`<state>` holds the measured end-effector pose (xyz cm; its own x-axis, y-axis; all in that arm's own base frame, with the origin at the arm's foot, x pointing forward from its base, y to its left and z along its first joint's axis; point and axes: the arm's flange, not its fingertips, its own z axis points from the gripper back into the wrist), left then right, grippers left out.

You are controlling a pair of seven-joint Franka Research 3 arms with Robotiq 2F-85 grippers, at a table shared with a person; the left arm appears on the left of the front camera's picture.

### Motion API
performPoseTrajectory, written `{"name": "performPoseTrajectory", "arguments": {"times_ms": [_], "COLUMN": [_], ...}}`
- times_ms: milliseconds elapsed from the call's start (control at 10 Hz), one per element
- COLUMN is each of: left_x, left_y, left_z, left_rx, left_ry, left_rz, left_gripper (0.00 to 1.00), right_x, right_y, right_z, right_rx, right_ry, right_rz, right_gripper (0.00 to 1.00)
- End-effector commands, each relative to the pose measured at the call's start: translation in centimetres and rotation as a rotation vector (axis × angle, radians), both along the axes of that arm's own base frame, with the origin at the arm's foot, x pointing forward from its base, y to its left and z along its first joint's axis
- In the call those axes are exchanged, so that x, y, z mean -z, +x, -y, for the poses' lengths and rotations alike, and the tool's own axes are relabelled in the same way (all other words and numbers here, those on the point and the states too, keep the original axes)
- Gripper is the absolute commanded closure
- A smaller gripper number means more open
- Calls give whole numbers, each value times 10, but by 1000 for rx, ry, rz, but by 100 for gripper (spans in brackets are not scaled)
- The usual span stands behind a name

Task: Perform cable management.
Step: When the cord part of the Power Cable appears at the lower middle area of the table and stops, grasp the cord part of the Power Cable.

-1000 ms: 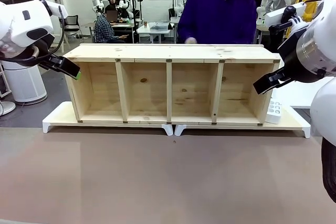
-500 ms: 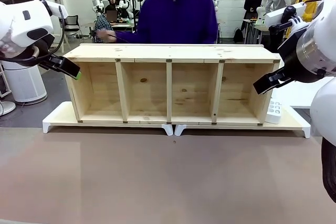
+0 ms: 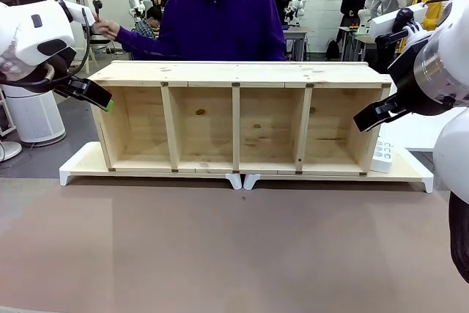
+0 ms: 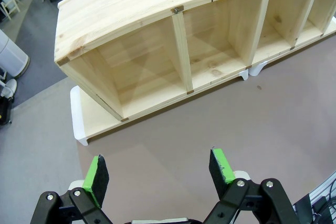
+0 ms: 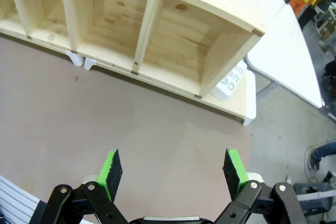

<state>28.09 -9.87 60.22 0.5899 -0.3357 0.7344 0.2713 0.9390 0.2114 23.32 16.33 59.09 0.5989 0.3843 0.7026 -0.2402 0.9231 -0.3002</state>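
Waiting is the step in hand, as I judge it. On the left side, my left gripper (image 4: 158, 167) hangs in the air above the brown table (image 3: 234, 254), near the left end of the wooden shelf unit (image 3: 234, 73). Its jaws stand wide apart and nothing is between the green pads. Behind that same end, the person stretches one hand (image 3: 108, 29) toward the left, closed around a small dark thing (image 3: 97, 6). It may be the plug end of the cable, but it is too small to be sure, so I cannot tell exactly where the cable is. The four compartments of the shelf look bare. At the right end, a white power strip (image 3: 382, 156) stands just beside the shelf wall. My right gripper (image 5: 173, 167) hovers near that end, also fully spread and holding nothing. I think the work is at its very beginning. In my opinion, the next move calls for the cable to come within reach. Then one gripper must close on it gently, because such a thin cord bends and slips easily.
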Motion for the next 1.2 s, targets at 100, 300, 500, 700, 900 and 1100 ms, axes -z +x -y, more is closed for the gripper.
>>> {"name": "performPoseTrajectory", "arguments": {"times_ms": [100,300,500,700,900,1100], "left_x": [-1,-1,-1,-1,-1,-1], "left_y": [2,2,2,2,2,2], "left_z": [1,1,1,1,1,1], "left_rx": [5,5,5,5,5,5], "left_ry": [0,0,0,0,0,0], "left_rz": [12,12,12,12,12,12], "left_gripper": [0,0,0,0,0,0], "right_x": [1,1,1,1,1,1], "right_y": [4,4,4,4,4,4], "right_z": [-1,-1,-1,-1,-1,-1], "right_rx": [-14,-14,-14,-14,-14,-14], "right_ry": [-4,-4,-4,-4,-4,-4], "right_rz": [7,7,7,7,7,7], "right_gripper": [0,0,0,0,0,0]}}
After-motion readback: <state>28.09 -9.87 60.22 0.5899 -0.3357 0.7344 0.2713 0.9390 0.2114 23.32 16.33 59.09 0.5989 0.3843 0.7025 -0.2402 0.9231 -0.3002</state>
